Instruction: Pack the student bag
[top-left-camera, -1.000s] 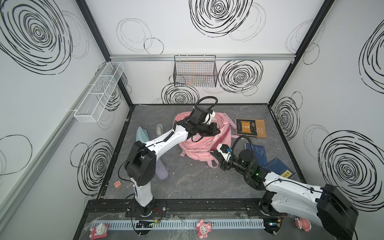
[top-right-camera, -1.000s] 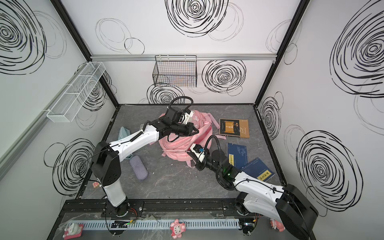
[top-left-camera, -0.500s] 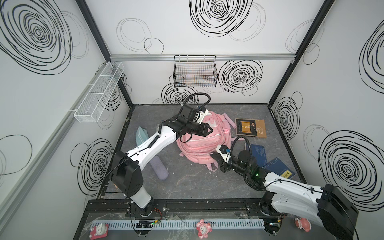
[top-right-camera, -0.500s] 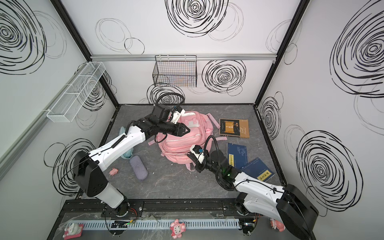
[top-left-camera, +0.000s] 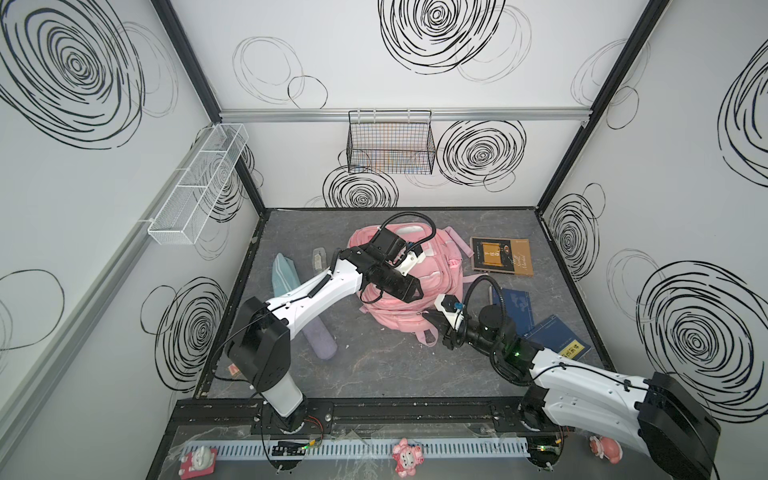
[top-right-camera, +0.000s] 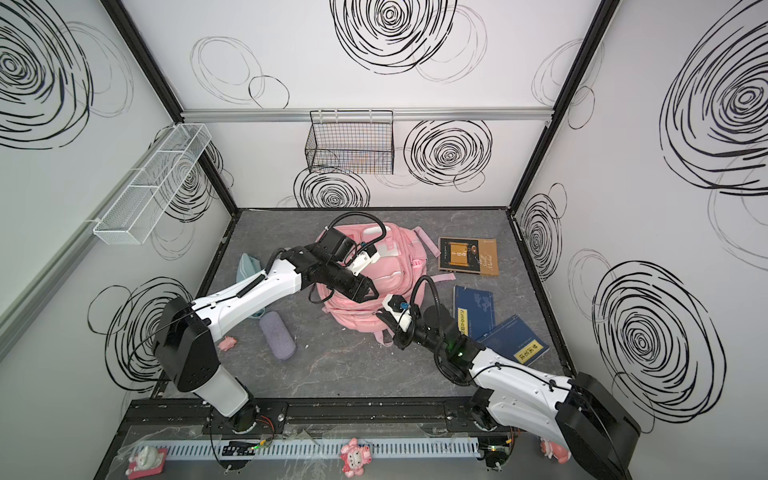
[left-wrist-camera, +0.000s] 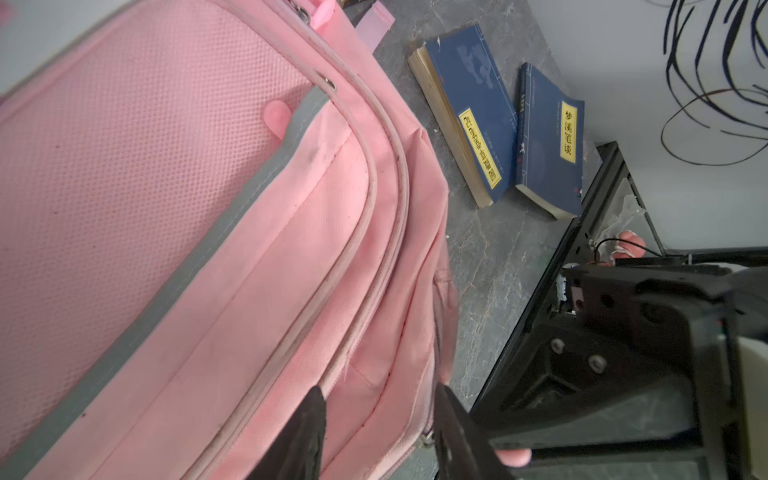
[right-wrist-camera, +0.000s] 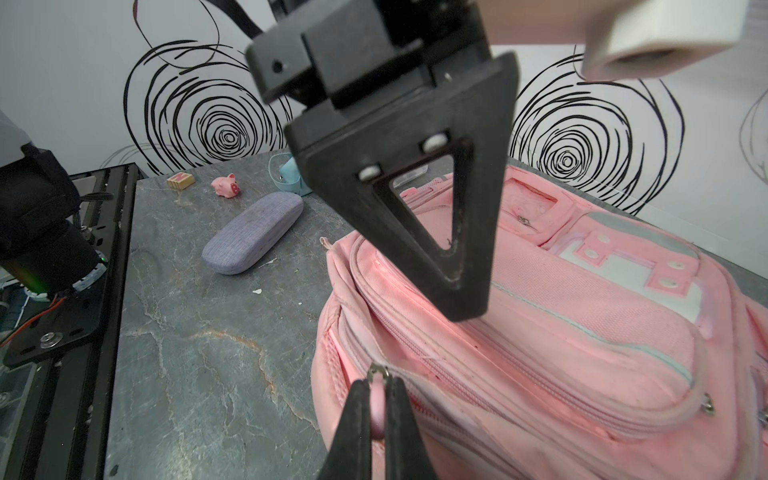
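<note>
The student bag (top-left-camera: 440, 266) (top-right-camera: 399, 266) is a pink backpack lying front-up in the middle of the grey table. My left gripper (top-left-camera: 413, 293) (top-right-camera: 368, 293) hovers over its near half. In the left wrist view the left gripper (left-wrist-camera: 380, 399) is open, its fingertips apart with only the pink fabric of the bag (left-wrist-camera: 208, 249) below them. My right gripper (top-left-camera: 430, 318) (top-right-camera: 384, 318) sits at the bag's front edge. In the right wrist view the right gripper (right-wrist-camera: 377, 399) is shut on a pink zipper pull (right-wrist-camera: 377, 409) of the bag (right-wrist-camera: 561, 332).
A brown book (top-left-camera: 500, 255) lies right of the bag, with two blue books (top-left-camera: 515, 307) (top-left-camera: 559, 340) nearer the front. A lilac case (top-left-camera: 320, 340), a teal pouch (top-left-camera: 282, 270) and a pink pig toy (top-right-camera: 227, 342) lie left. A wire basket (top-left-camera: 390, 143) hangs on the back wall.
My left gripper has opened, let go of the bag and moved toward the bag's front edge. The bag has settled flatter. The right gripper stays shut on the zipper pull.
</note>
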